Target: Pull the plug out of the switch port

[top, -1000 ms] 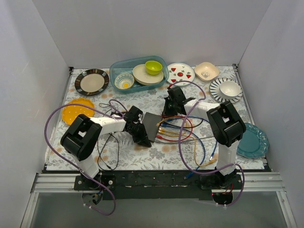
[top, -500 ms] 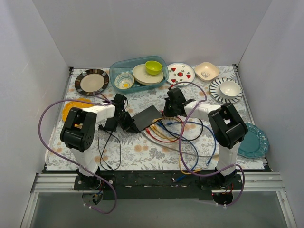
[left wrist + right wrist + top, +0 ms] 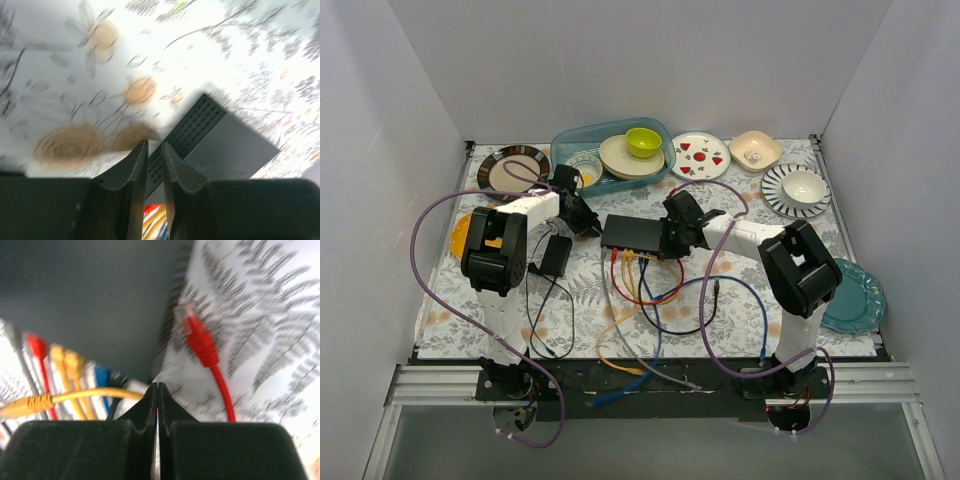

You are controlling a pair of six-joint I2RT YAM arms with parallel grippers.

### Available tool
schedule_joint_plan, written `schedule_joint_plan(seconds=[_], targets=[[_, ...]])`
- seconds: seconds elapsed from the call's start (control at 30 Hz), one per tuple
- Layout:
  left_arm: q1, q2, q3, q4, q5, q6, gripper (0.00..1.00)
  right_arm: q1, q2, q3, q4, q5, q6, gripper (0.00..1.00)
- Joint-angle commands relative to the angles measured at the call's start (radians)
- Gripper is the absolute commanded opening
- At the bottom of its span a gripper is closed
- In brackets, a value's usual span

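Observation:
The black switch (image 3: 632,232) lies flat at mid-table, its sockets facing the near edge. Red (image 3: 36,346), yellow (image 3: 59,356) and blue (image 3: 102,376) plugs sit in its ports. Another red plug (image 3: 196,332) lies loose on the cloth beside the switch's right end (image 3: 100,295). My right gripper (image 3: 158,385) is shut just off that corner (image 3: 670,243), with only a sliver of red showing in the seam. My left gripper (image 3: 584,224) is at the switch's left end. Its fingers stand a narrow gap apart (image 3: 155,149), nothing between them, the vented side (image 3: 192,125) just beyond.
Loose cables (image 3: 650,300) spread from the switch to the near edge. A black adapter block (image 3: 556,256) lies left of them. Plates and bowls line the back: striped plate (image 3: 513,172), blue tub (image 3: 565,140), strawberry plate (image 3: 700,155), teal plate (image 3: 850,295) at right.
The switch has slid toward the back and turned so its sockets face the near edge, dragging the cables. The left arm moved back with it. The left fingers have parted slightly.

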Motion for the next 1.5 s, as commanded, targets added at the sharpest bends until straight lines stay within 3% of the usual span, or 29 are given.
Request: schedule_joint_plan(seconds=[0.0,0.17,0.3,0.43,0.67,0.93,1.17,1.47], targets=[[-0.016,0.017,0.054,0.063,-0.097,0.018,0.19,-0.017,-0.171,0.008,-0.062,0.003,0.028,0.02],[-0.005,-0.049,0.091,0.05,-0.137,0.021,0.28,-0.04,-0.313,-0.018,-0.113,0.138,-0.036,0.25],[-0.005,-0.11,0.03,0.065,-0.141,-0.002,0.32,-0.045,-0.388,-0.087,-0.139,0.154,-0.041,0.29],[-0.005,-0.155,-0.062,0.096,-0.13,-0.011,0.35,-0.043,-0.419,-0.182,-0.108,0.105,-0.03,0.26],[-0.019,-0.127,-0.165,0.103,-0.095,-0.019,0.35,-0.043,-0.349,-0.218,-0.005,-0.024,-0.009,0.07],[-0.077,-0.077,-0.186,0.1,-0.041,0.003,0.34,0.014,-0.165,-0.037,-0.004,-0.168,-0.032,0.1],[-0.141,-0.103,-0.238,0.122,-0.03,-0.038,0.33,0.015,-0.098,-0.048,-0.03,-0.178,-0.039,0.09],[-0.155,-0.144,-0.306,0.135,-0.029,-0.069,0.33,-0.084,-0.164,-0.129,-0.057,-0.099,-0.026,0.08]])
